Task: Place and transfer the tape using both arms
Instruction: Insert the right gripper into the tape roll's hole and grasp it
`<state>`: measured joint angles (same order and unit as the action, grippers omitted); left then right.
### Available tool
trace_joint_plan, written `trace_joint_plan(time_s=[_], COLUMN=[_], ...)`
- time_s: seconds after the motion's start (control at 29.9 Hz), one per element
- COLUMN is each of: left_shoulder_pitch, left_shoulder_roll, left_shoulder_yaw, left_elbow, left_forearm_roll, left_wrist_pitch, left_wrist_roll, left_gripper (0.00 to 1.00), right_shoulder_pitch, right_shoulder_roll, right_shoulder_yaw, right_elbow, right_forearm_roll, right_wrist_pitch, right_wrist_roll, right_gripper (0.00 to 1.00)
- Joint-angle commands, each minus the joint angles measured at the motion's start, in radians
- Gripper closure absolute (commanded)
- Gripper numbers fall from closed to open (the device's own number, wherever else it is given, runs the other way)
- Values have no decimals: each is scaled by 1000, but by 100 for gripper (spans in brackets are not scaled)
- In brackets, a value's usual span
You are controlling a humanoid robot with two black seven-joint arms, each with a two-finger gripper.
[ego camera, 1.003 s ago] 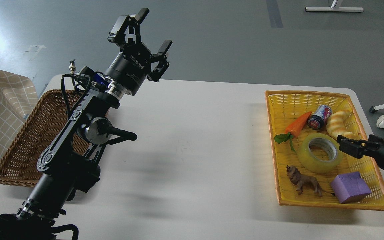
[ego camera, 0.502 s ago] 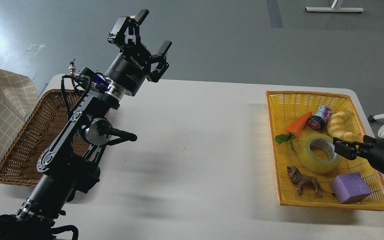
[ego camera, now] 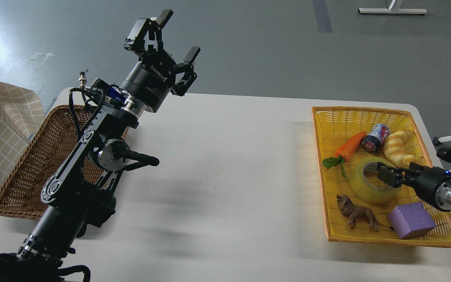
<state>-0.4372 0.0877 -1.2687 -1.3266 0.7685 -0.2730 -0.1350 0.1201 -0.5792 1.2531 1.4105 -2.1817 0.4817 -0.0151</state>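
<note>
head view: right fingers point(ego camera: 390, 176) over tape point(ego camera: 368, 188) core

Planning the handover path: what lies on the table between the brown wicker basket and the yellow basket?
In the head view, only bare white table lies between the brown wicker basket and the yellow basket; the left arm's shadow falls across it.

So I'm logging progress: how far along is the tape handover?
Nothing looks done: the tape lies in the yellow basket. In hand: the right end effector is over the roll's core; a grip isn't visible. The left end effector waits open, raised. Left: lifting, transferring, placing.
</note>
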Motion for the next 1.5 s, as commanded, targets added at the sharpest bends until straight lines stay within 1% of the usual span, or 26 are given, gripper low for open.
trace_joint_plan(time_s=[0.0, 0.07, 0.23, 0.3, 0.4, 0.53, 0.74, 0.84, 1.0, 1.04, 1.1, 1.17, 1.24, 1.37, 1.44, 1.47], left_shoulder_pitch=[0, 2, 2, 2, 2, 2, 2, 3, 3, 3, 3, 3, 3, 3, 3, 3], left_shoulder_roll=[1, 1, 1, 1, 3, 3, 1, 3, 7, 7, 7, 7, 7, 7, 7, 9], left_shoulder_yaw=[0, 2, 2, 3, 2, 2, 2, 2, 2, 2, 2, 0, 0, -1, -1, -1], left_elbow=[0, 1, 1, 1, 0, 1, 1, 1, 1, 1, 1, 1, 3, 1, 1, 1], left_forearm_roll=[-2, -2, 0, 0, 0, 0, 0, 0, 0, 0, 0, 0, 0, 0, 0, 0], left_wrist_pitch=[0, 0, 0, 0, 0, 0, 0, 0, 0, 0, 0, 2, 2, 2, 2, 2], left_wrist_roll=[0, 0, 2, 2, 2, 0, 0, 2, 2, 2, 0, 0, 0, 1, 2, 0], left_gripper=[2, 2, 2, 2, 2, 2, 2, 2, 2, 2, 2, 2, 2, 2, 2, 2], right_shoulder_pitch=[0, -2, -5, -7, -5, -4, -4, -5, -5, -5, -5, -7, -7, -7, -7, -7], right_shoulder_roll=[4, 4, 4, 4, 10, 15, 30, 33, 42, 44, 45, 45, 44, 45, 47, 47], right_shoulder_yaw=[-1, -1, -1, -6, -6, -8, -8, -8, -9, -9, -9, -9, -9, -8, -8, -8], right_elbow=[-8, -16, -21, -28, -41, -45, -47, -47, -48, -48, -48, -48, -48, -48, -47, -47], right_forearm_roll=[0, 0, 0, 0, 0, 0, 0, 0, 0, 0, 0, 0, 0, 0, 0, 0], right_wrist_pitch=[0, 0, 0, 0, 0, 0, 0, 0, 5, 7, 7, 7, 7, 7, 7, 7], right_wrist_roll=[-15, -19, -19, -20, -26, -34, -37, -51, -62, -74, -88, -103, -115, -118, -118, -118], right_gripper=[11, 11, 16, 21, 25, 28, 29, 29, 34, 36, 39, 46, 60, 77, 90, 93])
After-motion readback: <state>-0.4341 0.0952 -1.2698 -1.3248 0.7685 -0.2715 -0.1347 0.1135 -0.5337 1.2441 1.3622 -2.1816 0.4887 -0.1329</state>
